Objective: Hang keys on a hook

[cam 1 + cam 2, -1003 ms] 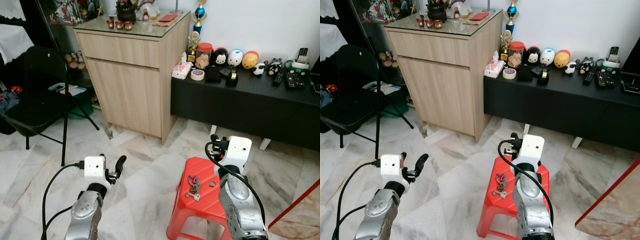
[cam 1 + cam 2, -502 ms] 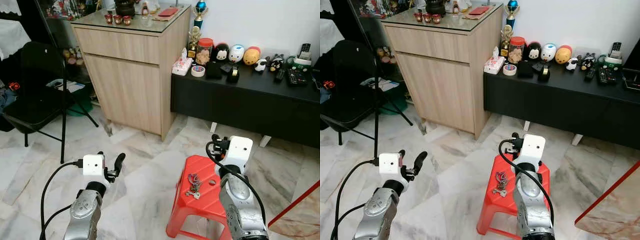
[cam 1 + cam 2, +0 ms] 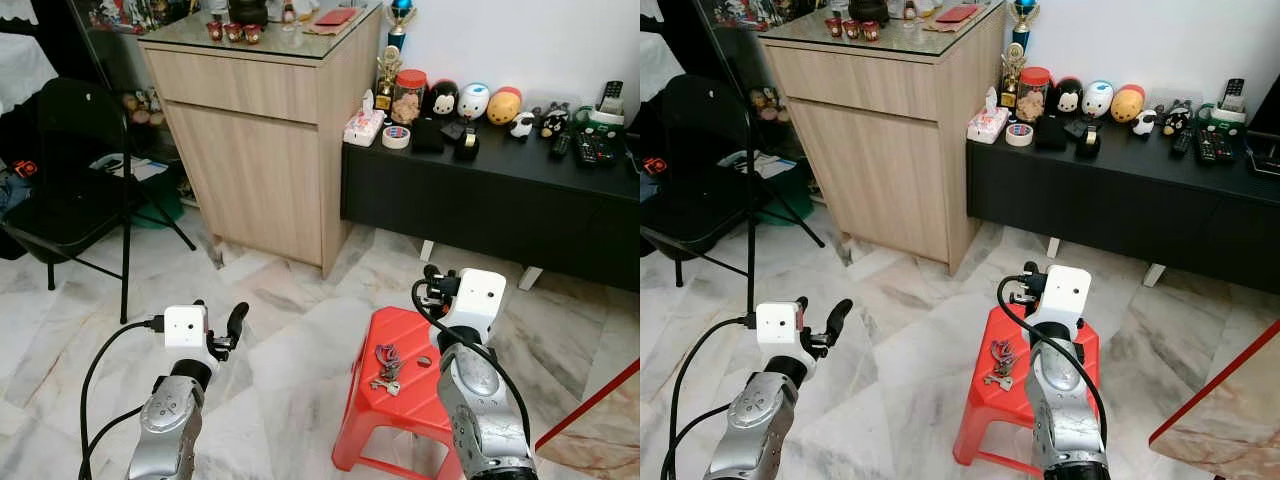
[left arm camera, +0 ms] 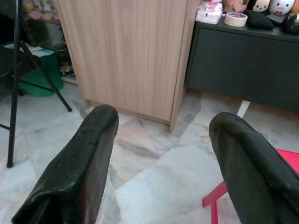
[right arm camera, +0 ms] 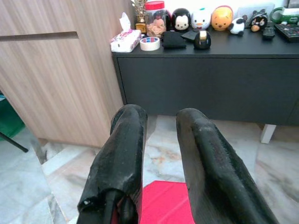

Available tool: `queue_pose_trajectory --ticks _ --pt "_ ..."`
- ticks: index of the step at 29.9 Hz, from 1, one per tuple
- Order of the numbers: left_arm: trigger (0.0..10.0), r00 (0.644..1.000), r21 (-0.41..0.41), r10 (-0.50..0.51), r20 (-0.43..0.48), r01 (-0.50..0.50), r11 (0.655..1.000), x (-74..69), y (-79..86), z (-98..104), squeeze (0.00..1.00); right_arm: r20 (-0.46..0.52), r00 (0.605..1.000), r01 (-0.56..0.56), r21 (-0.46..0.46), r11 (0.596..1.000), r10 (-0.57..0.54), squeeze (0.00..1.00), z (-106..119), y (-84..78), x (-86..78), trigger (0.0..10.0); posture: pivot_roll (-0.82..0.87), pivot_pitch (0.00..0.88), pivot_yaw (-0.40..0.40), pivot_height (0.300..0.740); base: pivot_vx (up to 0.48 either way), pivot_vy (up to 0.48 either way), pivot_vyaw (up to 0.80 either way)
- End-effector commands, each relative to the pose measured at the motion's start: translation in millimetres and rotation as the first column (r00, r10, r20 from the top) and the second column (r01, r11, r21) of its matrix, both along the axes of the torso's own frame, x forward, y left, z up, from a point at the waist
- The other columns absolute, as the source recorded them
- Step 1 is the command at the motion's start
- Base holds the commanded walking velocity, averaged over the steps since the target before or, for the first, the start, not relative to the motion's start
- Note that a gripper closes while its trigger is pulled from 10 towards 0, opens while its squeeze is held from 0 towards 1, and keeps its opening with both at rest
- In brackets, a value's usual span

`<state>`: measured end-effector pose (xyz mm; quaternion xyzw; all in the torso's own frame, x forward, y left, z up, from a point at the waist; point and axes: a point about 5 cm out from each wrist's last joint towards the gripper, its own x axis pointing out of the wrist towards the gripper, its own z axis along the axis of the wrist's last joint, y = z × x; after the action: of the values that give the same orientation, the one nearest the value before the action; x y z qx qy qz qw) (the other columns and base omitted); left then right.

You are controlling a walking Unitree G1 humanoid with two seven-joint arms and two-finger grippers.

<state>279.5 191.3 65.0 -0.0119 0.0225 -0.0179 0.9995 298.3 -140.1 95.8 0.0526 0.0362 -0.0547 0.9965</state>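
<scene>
No writing or brand can be read on anything in front of you; the labels on the jar and boxes are too small to make out.

Your keys [image 3: 385,367] lie in a small bunch on the top of the red stool [image 3: 400,330], towards its left front edge, on the marble floor [image 3: 290,330]. Your right gripper [image 5: 156,158] is raised over the back part of the stool, beyond the keys and a little to their right, apart from them; its wrist camera housing hides the fingers in the head views. The right wrist view shows them: two black fingers [image 5: 119,158] with a narrow gap between, nothing held, a strip of red stool below them, and past them the black bench [image 5: 210,70] carrying a roll of tape [image 5: 150,43], a tissue pack [image 5: 125,39] and round toy figures [image 5: 201,18].

Your left gripper [image 4: 163,154] hovers over bare floor, well apart from the stool to its right. Its wrist view shows the fingers [image 4: 88,154] spread wide and empty, with the wooden cabinet [image 4: 126,51] ahead and a corner of the stool behind the right finger. The head views add a black folding chair [image 3: 70,170] at far left.
</scene>
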Motion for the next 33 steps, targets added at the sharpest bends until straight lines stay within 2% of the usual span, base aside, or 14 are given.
queue_pose_trajectory --ticks 1,5,12,20,27,33 --pt "10.0 1.0 -0.008 0.002 -0.014 -0.002 1.0 -0.2 -1.0 -2.2 0.0 -0.025 1.0 0.001 -0.016 1.0 -0.002 0.0 -2.5 0.8 1.0 10.0 0.07 0.052 0.014 0.74 0.0 0.0 0.0" --pt "10.0 1.0 -0.01 -0.001 -0.022 0.001 1.0 -3.4 -0.9 -5.4 0.0 -0.035 0.999 0.004 -0.018 1.0 -0.004 0.0 -6.5 1.2 -2.1 10.0 0.07 0.0 0.018 0.74 0.0 0.0 0.0" --pt "10.0 0.999 -0.008 -0.013 -0.031 0.013 1.0 -1.5 -2.8 -6.6 0.0 -0.046 0.999 0.009 -0.019 1.0 -0.01 0.0 -7.7 3.1 -0.8 10.0 0.06 0.0 0.02 0.74 0.0 0.0 0.0" --pt "10.0 0.999 -0.021 -0.013 -0.035 0.012 1.0 1.2 -6.2 -5.8 0.0 -0.033 0.999 -0.011 -0.024 1.0 0.01 0.0 -4.7 5.0 0.8 10.0 0.06 0.0 0.023 0.691 0.0 0.0 0.0" --pt "10.0 0.999 -0.015 -0.018 -0.038 0.018 1.0 2.9 -7.1 -3.8 0.0 -0.022 1.0 -0.008 -0.021 1.0 0.007 0.0 -2.4 5.1 1.3 10.0 0.06 0.025 0.023 0.691 0.0 0.0 0.0" --pt "10.0 0.999 -0.009 0.005 -0.04 -0.005 1.0 0.1 -0.5 -4.6 0.0 -0.026 1.0 -0.006 -0.019 1.0 0.006 0.0 -2.7 4.1 2.2 10.0 0.07 0.046 0.019 0.691 0.0 0.0 0.0"
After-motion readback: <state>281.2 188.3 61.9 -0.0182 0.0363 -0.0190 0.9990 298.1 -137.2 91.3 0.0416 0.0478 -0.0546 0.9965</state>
